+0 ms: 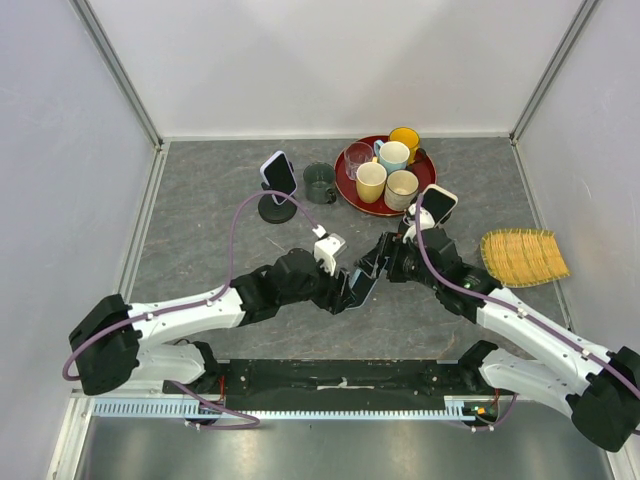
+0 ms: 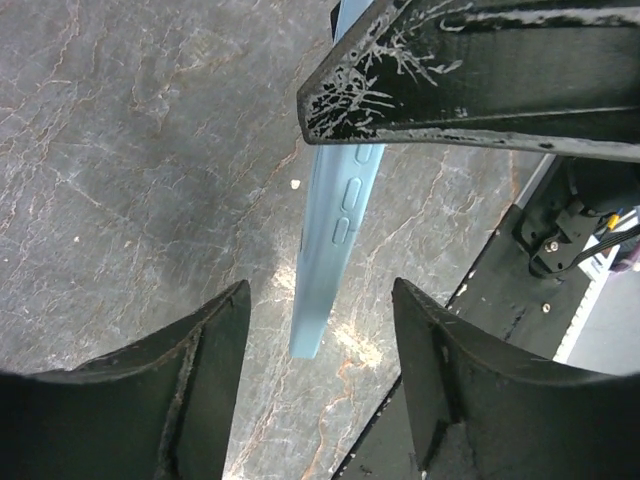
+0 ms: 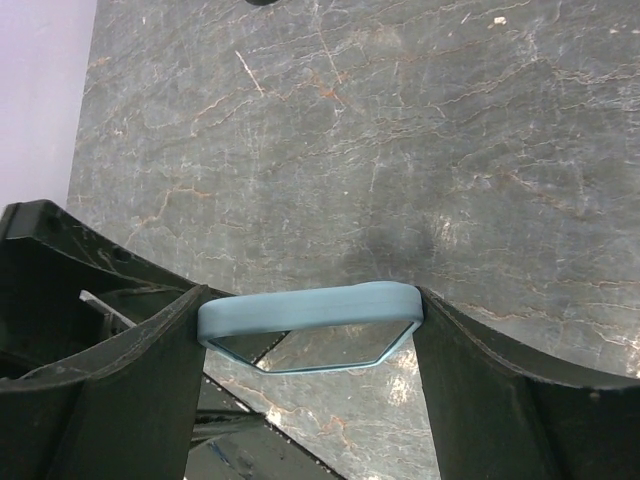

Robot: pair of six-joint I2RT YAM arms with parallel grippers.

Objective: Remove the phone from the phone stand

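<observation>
The phone (image 3: 310, 308), in a light blue case, is gripped by the right pincer (image 3: 312, 322). Its two fingers are pressed against opposite edges of the case, and the glass faces up, away from the desk (image 3: 350, 120). The phone is held above the desk, near the middle of the scene, where the two arms meet.

The left pincer (image 2: 320, 300) is spread wide. In the left wrist view, its two fingers are seen on either side of the phone's lower end. A gap is left on each side, and nothing is gripped by it. In that view the phone is seen edge-on, with its side buttons showing, and a finger of the right pincer is laid across its upper end.

A black stand (image 1: 277, 210) is placed farther back and to the left, well apart from both pincers. A lilac-cased phone (image 1: 279, 172) is propped on it. A third phone (image 1: 438, 203), with a dark screen, is seen just beyond the right arm; what carries it cannot be told. A red tray (image 1: 352, 196) of cups is set at the far side, and a woven mat (image 1: 523, 256) lies to the right.
</observation>
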